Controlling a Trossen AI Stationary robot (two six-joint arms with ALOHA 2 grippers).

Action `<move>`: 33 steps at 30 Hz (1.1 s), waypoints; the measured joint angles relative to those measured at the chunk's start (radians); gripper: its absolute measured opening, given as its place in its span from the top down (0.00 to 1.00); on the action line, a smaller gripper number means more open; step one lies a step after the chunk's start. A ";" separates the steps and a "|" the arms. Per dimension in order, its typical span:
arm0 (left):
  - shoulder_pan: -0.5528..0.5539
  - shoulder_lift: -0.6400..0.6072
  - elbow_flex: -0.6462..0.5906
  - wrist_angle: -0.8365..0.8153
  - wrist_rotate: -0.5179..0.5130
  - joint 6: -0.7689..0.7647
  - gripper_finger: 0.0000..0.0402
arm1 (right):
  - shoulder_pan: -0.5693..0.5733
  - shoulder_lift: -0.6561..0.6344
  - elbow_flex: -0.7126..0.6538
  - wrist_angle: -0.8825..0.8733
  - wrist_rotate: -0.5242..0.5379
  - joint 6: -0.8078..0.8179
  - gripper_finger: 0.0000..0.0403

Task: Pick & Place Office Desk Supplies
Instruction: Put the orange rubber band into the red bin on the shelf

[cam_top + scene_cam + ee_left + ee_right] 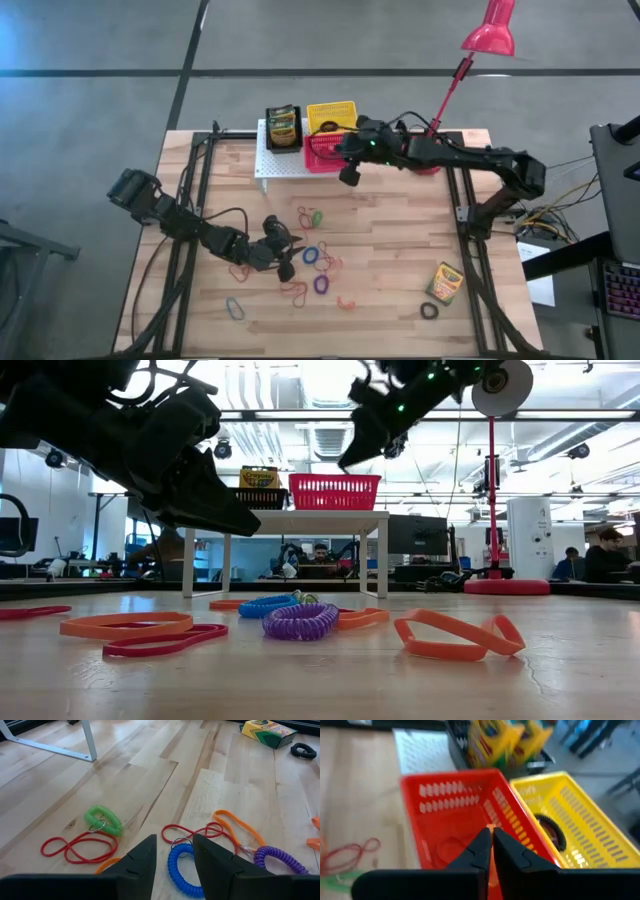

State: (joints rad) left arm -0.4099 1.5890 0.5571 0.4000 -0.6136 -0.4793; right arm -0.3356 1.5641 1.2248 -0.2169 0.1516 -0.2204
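My right gripper (pixel 350 172) hovers over the pink-red basket (pixel 455 815) on the white rack (pixel 280 162). Its fingers are shut on a bit of orange elastic loop (pixel 491 827). Beside that basket stand a yellow basket (pixel 580 820), which holds a black loop (pixel 552 832), and a black basket (pixel 283 128) with crayon boxes (pixel 500 742). My left gripper (pixel 174 857) is part open well above the table, its fingers above and short of a blue coiled loop (pixel 180 867) without touching it. Green (pixel 104 819), purple (pixel 280 860), red (pixel 75 845) and orange (pixel 240 827) loops lie around it. My right gripper pinches an orange strip (pixel 492 870) between its two fingers; only a thin sliver shows in the gap and at the tips. The fingers slant downward from the table's right side, above the pink-red basket. The fingers hide how the rest of the loop hangs.
A crayon box (pixel 445 283) and a black loop (pixel 429 311) lie at the table's near right. The red lamp's base (pixel 505 586) and pole (pixel 450 95) stand at the far right, close to my right arm. More loops (pixel 125 625) lie scattered over the table's middle.
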 joint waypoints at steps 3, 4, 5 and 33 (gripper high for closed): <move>0.000 0.000 0.000 0.000 0.000 0.000 0.67 | -0.017 0.029 0.048 -0.082 -0.003 0.006 0.87; 0.000 0.000 0.000 0.000 0.000 0.000 0.67 | -0.022 0.034 0.063 -0.103 -0.004 0.008 0.84; 0.000 0.000 0.000 0.000 0.000 0.000 0.67 | -0.023 0.038 0.076 -0.128 -0.004 0.009 0.81; 0.014 0.000 0.000 -0.032 0.019 -0.102 0.67 | 0.632 -0.367 -0.504 0.212 -0.098 0.228 0.63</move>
State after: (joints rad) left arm -0.3961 1.5894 0.5571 0.3678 -0.5948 -0.5811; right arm 0.2965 1.1974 0.7213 -0.0046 0.0531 0.0080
